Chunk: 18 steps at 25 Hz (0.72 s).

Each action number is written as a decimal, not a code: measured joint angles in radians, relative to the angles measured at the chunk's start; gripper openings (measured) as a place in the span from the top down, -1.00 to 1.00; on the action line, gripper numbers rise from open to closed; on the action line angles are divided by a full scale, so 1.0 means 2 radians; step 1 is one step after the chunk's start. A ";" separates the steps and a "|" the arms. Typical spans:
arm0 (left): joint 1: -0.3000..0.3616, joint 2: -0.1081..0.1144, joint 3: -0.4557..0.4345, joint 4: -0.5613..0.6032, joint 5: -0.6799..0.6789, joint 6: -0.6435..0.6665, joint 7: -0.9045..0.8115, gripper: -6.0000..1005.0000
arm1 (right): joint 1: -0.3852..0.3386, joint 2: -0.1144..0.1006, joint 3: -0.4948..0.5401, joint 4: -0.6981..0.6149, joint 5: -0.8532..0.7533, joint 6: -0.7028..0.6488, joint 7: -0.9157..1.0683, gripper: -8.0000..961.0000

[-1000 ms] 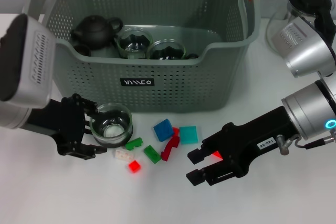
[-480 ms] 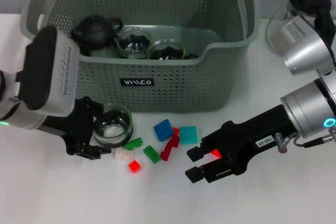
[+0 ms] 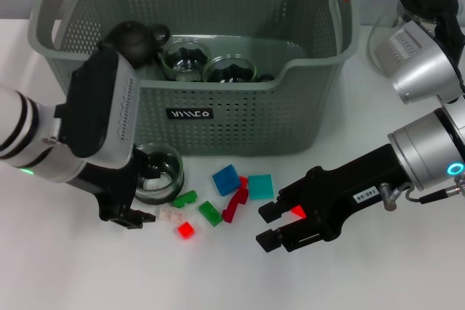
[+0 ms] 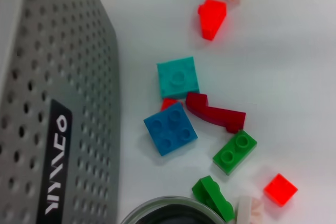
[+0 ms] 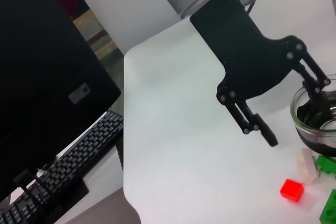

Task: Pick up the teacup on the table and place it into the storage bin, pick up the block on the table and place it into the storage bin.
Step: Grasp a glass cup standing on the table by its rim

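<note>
Left pincer straddles the rim of the glass teacup on the table, one finger inside it and one outside. Right pincer hangs empty above a red block beside the storage bin

Two grippers are being shown, one storage bin, one teapot, three glass teacups, and ten small blocks: four red, two green, one blue, one teal, two whitish.
</note>
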 joint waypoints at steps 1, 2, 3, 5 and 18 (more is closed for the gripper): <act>-0.001 0.000 0.005 -0.001 0.002 -0.001 -0.003 -0.35 | 0.000 0.000 0.000 0.000 0.000 0.000 0.000 -0.16; -0.002 0.000 0.008 -0.001 0.004 -0.002 -0.006 -0.35 | 0.000 0.000 0.000 0.000 0.000 0.000 0.000 -0.16; -0.003 0.000 0.012 -0.001 0.006 -0.004 -0.009 -0.35 | 0.000 0.000 0.000 0.000 0.000 0.000 0.000 -0.16; -0.004 0.000 0.017 -0.001 0.008 -0.006 -0.012 -0.35 | -0.001 0.000 -0.001 0.000 0.000 0.000 0.000 -0.16; -0.010 0.000 0.037 -0.019 0.022 -0.023 -0.024 -0.35 | -0.004 0.001 -0.003 0.000 0.000 0.001 0.000 -0.16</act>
